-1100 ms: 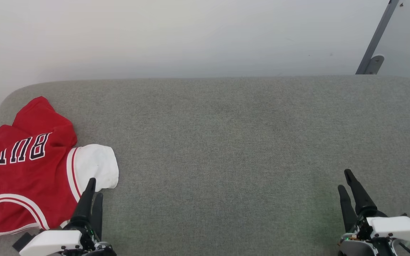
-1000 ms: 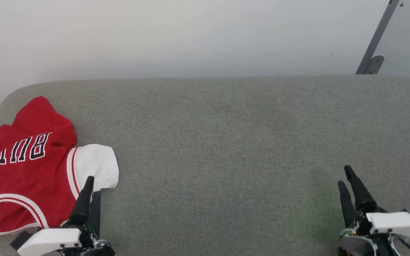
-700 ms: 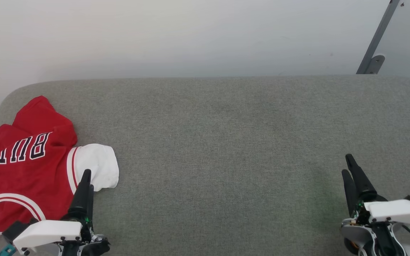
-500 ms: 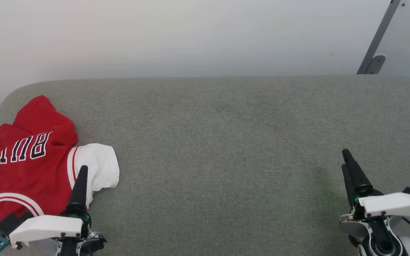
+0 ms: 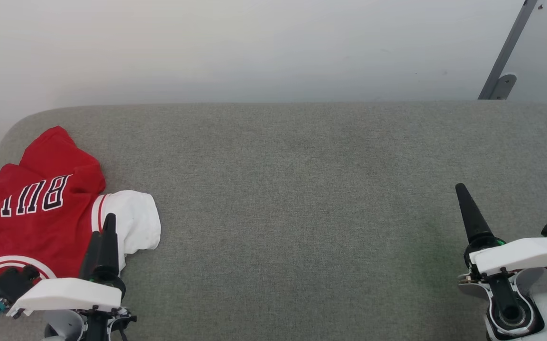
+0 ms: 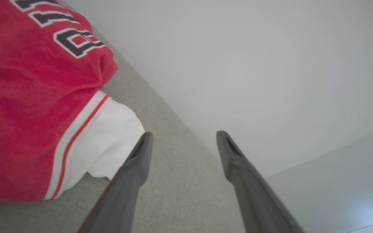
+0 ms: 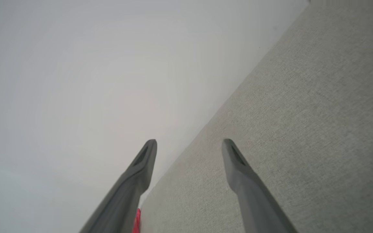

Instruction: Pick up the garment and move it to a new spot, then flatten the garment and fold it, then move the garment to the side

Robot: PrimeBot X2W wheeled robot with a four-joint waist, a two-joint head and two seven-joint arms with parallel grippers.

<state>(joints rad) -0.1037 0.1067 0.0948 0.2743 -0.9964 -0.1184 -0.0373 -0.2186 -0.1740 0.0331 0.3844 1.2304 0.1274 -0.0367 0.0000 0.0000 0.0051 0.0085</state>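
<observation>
Red jersey T-shirt (image 5: 41, 222) lies crumpled at the grey tabletop's (image 5: 302, 189) left end. Black white-outlined lettering partly hidden, white sleeve (image 5: 133, 225) lying rightward. Left end effector (image 6: 184, 136): fingers apart, beside the sleeve. Right end effector (image 7: 189, 142): fingers apart, empty.

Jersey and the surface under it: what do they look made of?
Jersey: likely soft knit cloth with a matte finish; it rumples and folds over itself. Surface: grey woven upholstery, matte, with a fine weave visible in the wrist views; the rounded corner suggests padding.
</observation>
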